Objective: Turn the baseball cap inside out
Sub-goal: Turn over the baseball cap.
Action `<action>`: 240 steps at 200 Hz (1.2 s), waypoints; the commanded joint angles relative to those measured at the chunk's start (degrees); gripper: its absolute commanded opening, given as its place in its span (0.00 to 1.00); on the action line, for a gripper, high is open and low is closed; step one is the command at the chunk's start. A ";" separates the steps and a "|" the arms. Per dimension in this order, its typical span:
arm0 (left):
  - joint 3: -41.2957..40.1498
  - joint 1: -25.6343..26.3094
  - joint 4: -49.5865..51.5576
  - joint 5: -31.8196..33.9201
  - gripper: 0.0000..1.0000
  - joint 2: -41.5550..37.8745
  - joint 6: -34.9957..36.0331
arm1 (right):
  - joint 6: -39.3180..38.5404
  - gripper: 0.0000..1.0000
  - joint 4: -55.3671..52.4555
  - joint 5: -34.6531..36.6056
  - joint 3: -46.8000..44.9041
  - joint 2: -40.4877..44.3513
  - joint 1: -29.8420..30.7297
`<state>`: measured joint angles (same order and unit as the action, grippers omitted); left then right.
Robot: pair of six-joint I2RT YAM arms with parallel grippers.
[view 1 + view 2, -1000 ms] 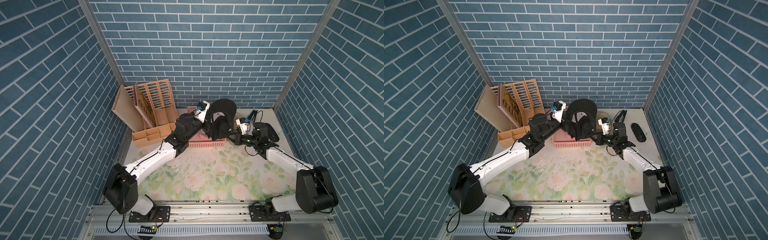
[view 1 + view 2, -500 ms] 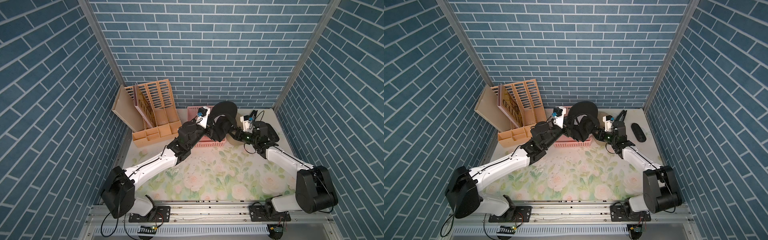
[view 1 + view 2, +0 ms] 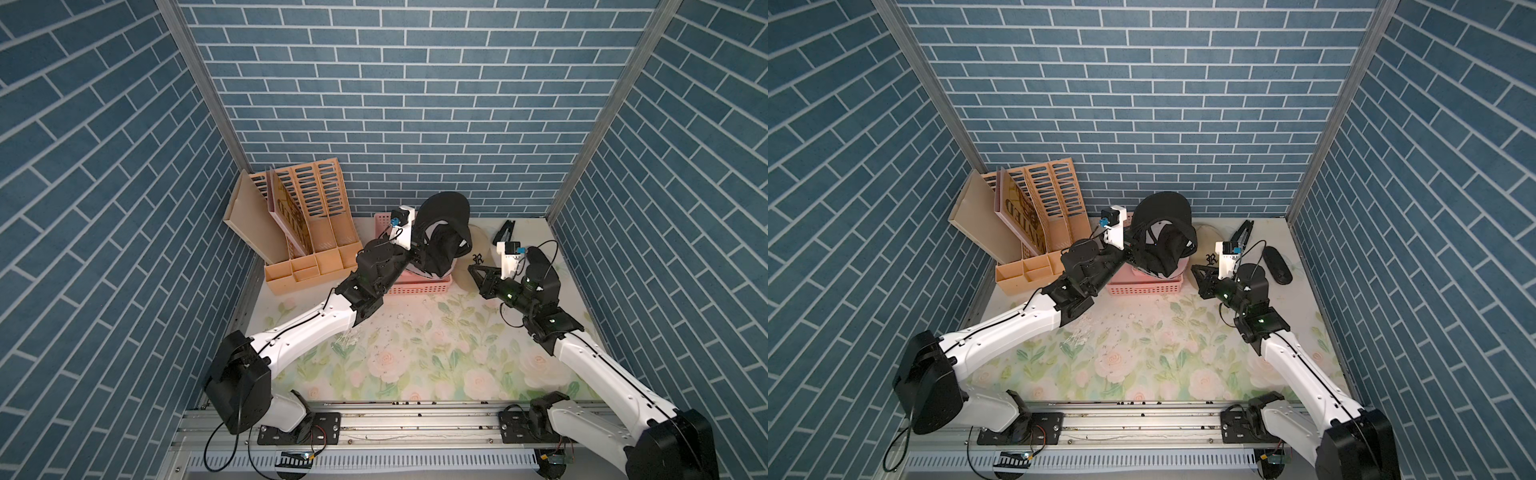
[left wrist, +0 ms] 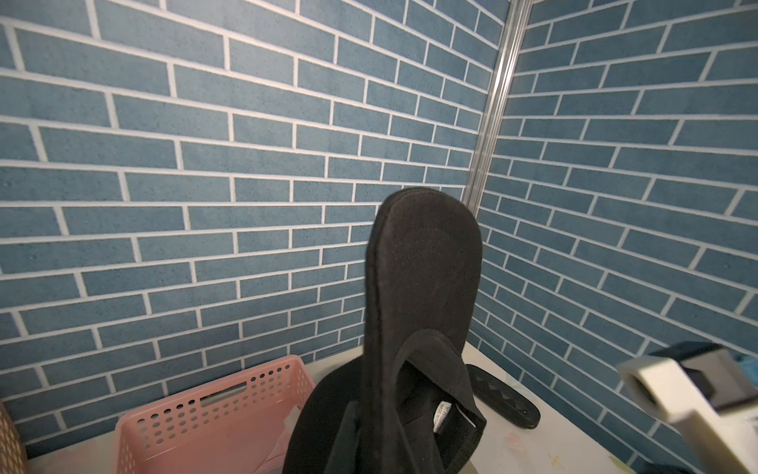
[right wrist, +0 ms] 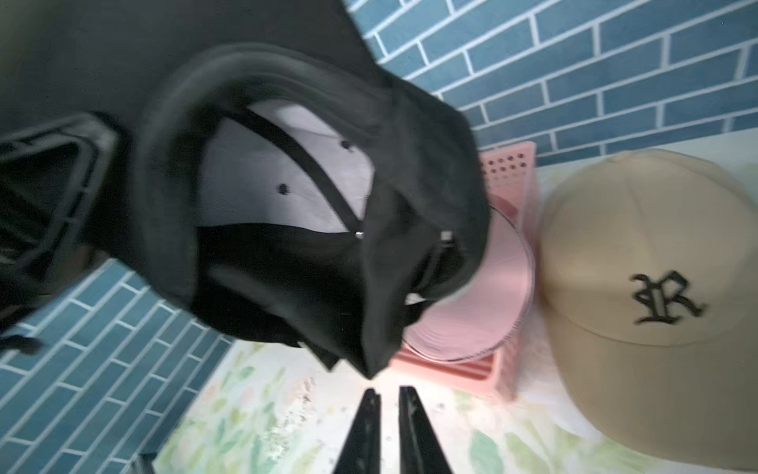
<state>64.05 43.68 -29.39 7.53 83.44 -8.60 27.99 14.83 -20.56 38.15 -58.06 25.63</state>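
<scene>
Off the right front corner of the pink basket (image 3: 415, 289), the right gripper (image 5: 387, 392) hovers pinched closed on nothing, its tips just short of the drooping crown of the black baseball cap (image 3: 442, 237). Above the basket the left gripper (image 3: 417, 249) clamps that cap aloft, brim upward, pale lining showing. A tan cap (image 5: 640, 254) lies just beside the basket's right wall

Top views: mounted high above the front rail (image 3: 415, 419), angled down toward the back wall (image 3: 415, 104); distant, taking in the whole floral table (image 3: 415, 365); near-identical coverage.
Left wrist view: low and close behind the black cap (image 4: 422, 287), facing the back corner.
Right wrist view: very close, tilted, facing the black cap with the tan cap (image 5: 635, 225) alongside.
Shared by all views: black cap, pink basket (image 3: 1142, 286).
</scene>
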 commanded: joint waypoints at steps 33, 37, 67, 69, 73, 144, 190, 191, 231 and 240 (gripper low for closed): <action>3.97 0.64 -0.86 4.95 0.00 1.02 -5.17 | -3.91 0.00 15.05 1.98 4.72 -14.49 7.79; 4.05 0.74 -0.64 4.95 0.00 0.98 -5.14 | -3.91 0.00 15.71 2.20 5.37 -15.72 7.98; 3.87 1.06 0.52 4.74 0.00 0.02 -6.46 | -4.69 0.00 17.50 4.16 11.56 -23.71 8.30; 3.82 1.06 0.62 4.66 0.00 -0.02 -6.57 | -4.76 0.00 17.66 4.20 11.91 -24.17 8.32; 3.72 1.18 0.74 4.60 0.00 -0.17 -6.68 | -4.86 0.00 17.90 4.29 12.70 -24.99 8.30; 6.30 1.76 4.90 28.93 0.00 0.06 -8.05 | -5.85 0.45 15.41 4.73 15.48 -25.13 8.94; 18.72 1.67 18.96 38.01 0.00 7.07 -17.93 | -14.08 0.60 16.80 16.30 10.32 -22.47 16.57; 18.91 1.67 19.12 38.09 0.00 7.17 -18.11 | -14.35 0.60 16.80 16.89 10.34 -22.54 16.79; 24.88 1.67 28.42 41.57 0.00 10.66 -26.54 | -21.78 0.73 25.93 38.85 9.39 -25.71 25.18; 25.09 1.67 29.23 41.57 0.00 10.69 -28.38 | -22.28 0.74 29.98 42.34 8.56 -26.40 25.83</action>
<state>86.83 45.25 -6.87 45.50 93.21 -29.61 11.60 34.20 5.45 48.47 -82.83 49.71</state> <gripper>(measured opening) 0.077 0.727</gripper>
